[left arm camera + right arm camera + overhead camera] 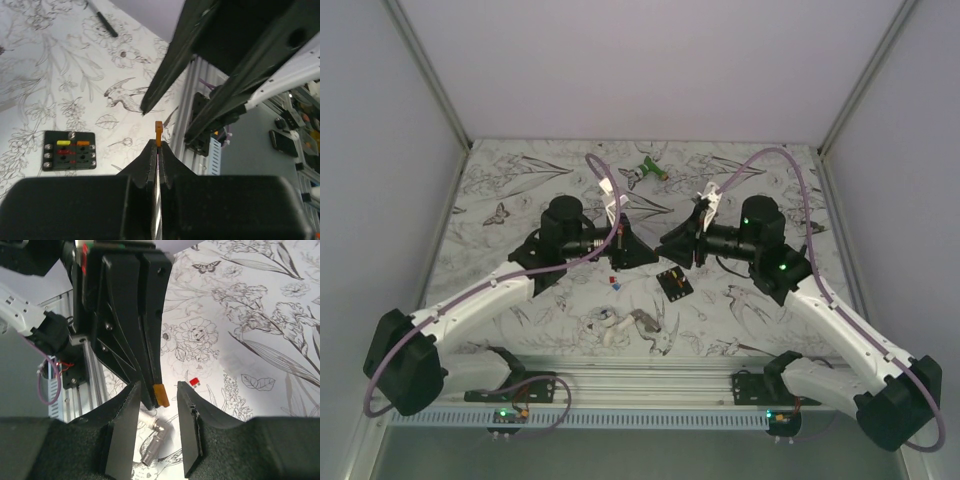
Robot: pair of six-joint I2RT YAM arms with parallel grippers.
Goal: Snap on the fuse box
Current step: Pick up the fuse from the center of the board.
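The fuse box (pixel 674 283) is a small black block lying flat on the patterned table, just in front of both grippers. In the left wrist view the fuse box (pixel 69 150) shows yellow, orange and red fuses in its slots. My left gripper (pixel 643 251) is shut on a small orange fuse (pixel 158 133), which sticks out past its tips (pixel 157 145). My right gripper (pixel 669 248) faces it, open. In the right wrist view its jaws (pixel 159 388) stand on either side of the orange fuse (pixel 160 395) without touching it.
A loose red fuse (pixel 613 282) and a blue one (pixel 618 288) lie left of the fuse box. The red fuse (pixel 194 382) also shows in the right wrist view. A white-and-grey clump of parts (pixel 620 326) lies near the front rail, a green object (pixel 646 172) at the back.
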